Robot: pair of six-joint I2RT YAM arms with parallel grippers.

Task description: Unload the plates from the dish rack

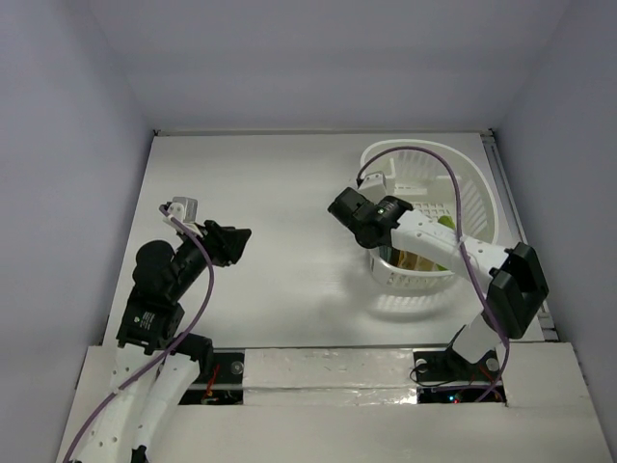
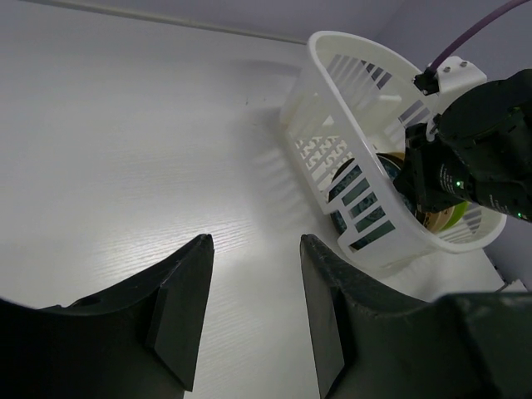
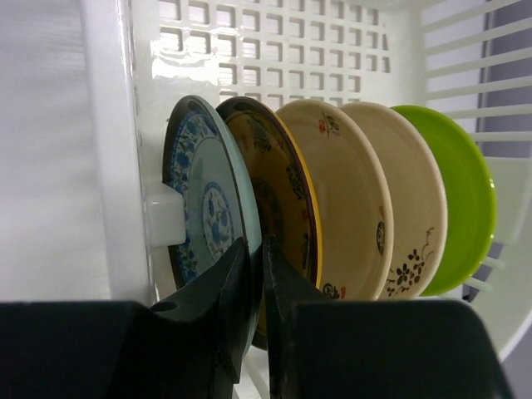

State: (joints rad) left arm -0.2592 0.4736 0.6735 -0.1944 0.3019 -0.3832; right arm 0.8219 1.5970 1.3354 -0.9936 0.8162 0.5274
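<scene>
Right gripper fingers pinched the lower rim of the teal-blue plate. It stood upright on edge at the left end of a row with the mustard-brown plate, tan plate, cream plate and lime green plate inside the white dish rack. The left gripper hung open and empty above the table, well apart from the rack.
</scene>
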